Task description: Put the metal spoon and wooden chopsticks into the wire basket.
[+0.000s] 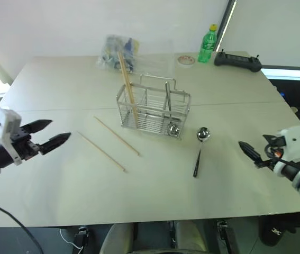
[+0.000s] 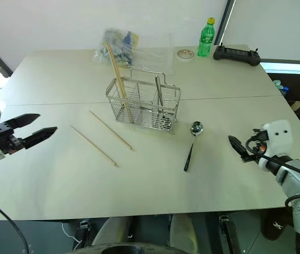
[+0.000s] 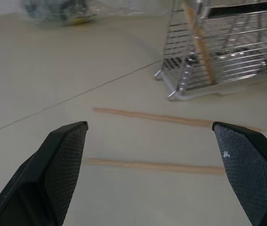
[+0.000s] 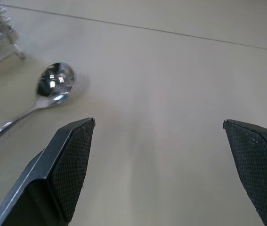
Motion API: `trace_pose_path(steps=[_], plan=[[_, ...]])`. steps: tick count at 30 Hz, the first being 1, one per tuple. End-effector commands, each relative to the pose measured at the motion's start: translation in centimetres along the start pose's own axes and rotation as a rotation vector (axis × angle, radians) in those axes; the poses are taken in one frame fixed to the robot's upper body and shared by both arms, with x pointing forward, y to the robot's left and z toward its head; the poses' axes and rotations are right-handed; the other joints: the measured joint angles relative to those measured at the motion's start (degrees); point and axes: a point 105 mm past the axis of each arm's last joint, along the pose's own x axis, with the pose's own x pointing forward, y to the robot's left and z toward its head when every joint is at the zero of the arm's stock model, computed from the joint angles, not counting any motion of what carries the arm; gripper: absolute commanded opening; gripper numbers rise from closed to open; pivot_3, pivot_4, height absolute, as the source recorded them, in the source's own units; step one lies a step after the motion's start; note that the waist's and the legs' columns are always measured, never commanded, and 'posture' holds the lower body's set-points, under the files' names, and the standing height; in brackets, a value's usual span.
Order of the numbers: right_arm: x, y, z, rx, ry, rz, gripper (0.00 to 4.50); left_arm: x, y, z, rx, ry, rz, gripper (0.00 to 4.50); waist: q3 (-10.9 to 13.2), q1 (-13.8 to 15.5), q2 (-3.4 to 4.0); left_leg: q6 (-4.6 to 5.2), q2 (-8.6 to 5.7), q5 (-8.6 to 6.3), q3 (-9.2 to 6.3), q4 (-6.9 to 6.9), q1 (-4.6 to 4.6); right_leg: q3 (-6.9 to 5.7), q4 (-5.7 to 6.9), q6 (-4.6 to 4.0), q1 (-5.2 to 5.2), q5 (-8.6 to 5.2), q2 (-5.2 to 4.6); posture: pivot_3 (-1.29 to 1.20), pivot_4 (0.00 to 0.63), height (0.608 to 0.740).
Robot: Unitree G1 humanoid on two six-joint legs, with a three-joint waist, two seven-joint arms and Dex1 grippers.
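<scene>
The wire basket (image 1: 152,108) stands upright at mid-table with two wooden chopsticks (image 1: 127,84) leaning in its left end. Two more wooden chopsticks (image 1: 116,135) (image 1: 101,152) lie flat on the table, left of and in front of the basket. The metal spoon (image 1: 199,148) lies just right of the basket, bowl towards it. My left gripper (image 1: 60,129) hovers open, left of the lying chopsticks and pointing at them (image 3: 171,118). My right gripper (image 1: 250,150) is open and empty to the right of the spoon (image 4: 53,84).
A crinkled plastic bag (image 1: 119,52) lies behind the basket. A green bottle (image 1: 208,44), a tape roll (image 1: 186,60) and a black controller (image 1: 237,61) sit at the back right. The table's front edge (image 1: 139,221) runs close below both arms.
</scene>
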Motion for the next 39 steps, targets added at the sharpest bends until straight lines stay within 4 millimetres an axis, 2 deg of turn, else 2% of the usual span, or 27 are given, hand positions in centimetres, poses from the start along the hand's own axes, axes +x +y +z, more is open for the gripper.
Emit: trace_pose_path(steps=[1,5,10,13,16,21,27,33,39], plan=[[0.0,2.6,1.7,0.017,0.008,0.058,4.5,1.3,-3.8,2.2,0.073,-0.003,-0.198,4.47,0.0,0.0,0.0,0.0,0.0,0.0,0.01,0.0,0.0,0.0,0.0,0.0,0.0,0.0,0.0,0.0,0.15,0.707],[0.1,4.7,1.6,0.094,0.121,0.109,4.5,2.1,-6.2,3.5,0.131,0.001,-0.328,4.47,0.0,0.1,-0.01,0.01,0.01,0.0,-0.01,0.0,-0.01,-0.01,0.0,-0.01,0.0,-0.01,0.02,0.0,0.15,0.707],[0.7,6.4,1.4,0.144,0.232,0.128,4.5,2.7,-6.7,4.6,0.153,-0.026,-0.378,4.47,0.0,0.0,0.02,0.02,-0.01,0.01,0.01,0.0,-0.04,-0.01,-0.02,-0.02,-0.04,0.0,0.03,0.0,0.15,0.707],[2.4,6.6,1.4,0.243,0.237,0.095,4.5,2.9,-7.6,4.6,0.164,-0.012,-0.443,4.47,0.0,0.0,0.01,0.02,-0.02,0.01,0.04,-0.01,-0.02,-0.02,-0.02,-0.02,-0.03,0.0,0.04,0.0,0.15,0.707],[3.9,6.7,1.8,0.257,0.254,0.065,4.5,3.0,-8.3,4.2,0.168,0.008,-0.498,4.47,0.1,-0.1,0.08,0.02,-0.05,0.01,0.09,-0.01,-0.06,-0.03,-0.03,-0.03,-0.07,0.0,0.04,0.0,0.15,0.707],[5.8,6.8,1.8,0.268,0.315,0.038,4.5,3.4,-8.6,3.7,0.181,0.019,-0.523,4.47,0.1,-0.2,0.08,0.03,-0.07,0.02,0.13,-0.02,-0.08,-0.04,-0.03,-0.03,-0.09,0.0,0.05,0.0,0.15,0.707],[7.4,6.5,1.1,0.324,0.383,-0.021,4.5,3.7,-8.8,4.2,0.181,-0.017,-0.518,4.47,0.1,-0.4,0.09,0.04,-0.1,0.03,0.14,-0.02,-0.08,-0.05,-0.02,-0.02,-0.08,0.01,0.06,0.0,0.15,0.707],[8.9,7.2,0.8,0.382,0.431,-0.056,4.5,3.7,-9.1,4.2,0.183,-0.025,-0.507,4.47,0.1,-1.4,0.07,0.04,-0.14,0.03,0.12,-0.02,-0.05,-0.05,0.04,-0.02,-0.07,0.01,0.1,0.0,0.15,0.707],[9.4,8.6,0.7,0.352,0.462,-0.045,4.5,3.9,-9.1,4.7,0.185,-0.049,-0.494,4.47,0.0,-1.6,0.04,0.05,-0.13,0.03,0.12,-0.01,0.06,-0.05,0.07,-0.02,0.01,0.02,0.15,0.0,0.15,0.707]])
